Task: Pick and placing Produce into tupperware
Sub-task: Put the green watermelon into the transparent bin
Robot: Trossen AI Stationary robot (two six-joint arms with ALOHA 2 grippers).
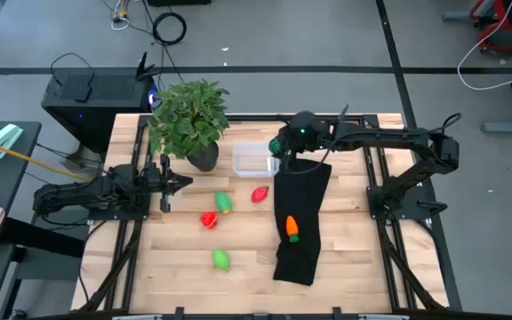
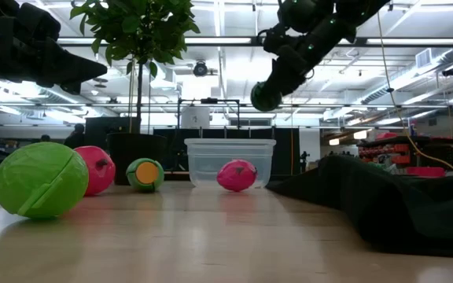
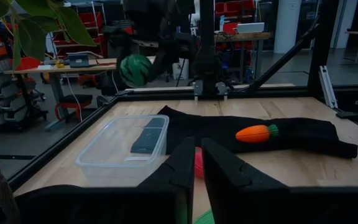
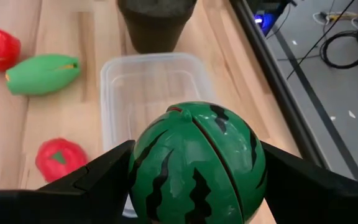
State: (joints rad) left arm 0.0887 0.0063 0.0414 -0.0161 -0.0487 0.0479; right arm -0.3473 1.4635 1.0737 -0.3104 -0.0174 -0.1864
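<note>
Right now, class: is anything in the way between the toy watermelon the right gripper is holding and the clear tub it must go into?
Nothing visible. The right gripper holds the watermelon above the tupperware, which is open-topped and empty. The plant pot stands just beyond it.

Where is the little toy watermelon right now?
The toy watermelon is held in the right gripper, up in the air just beside the clear tub at the table's back, near the potted plant.
</note>
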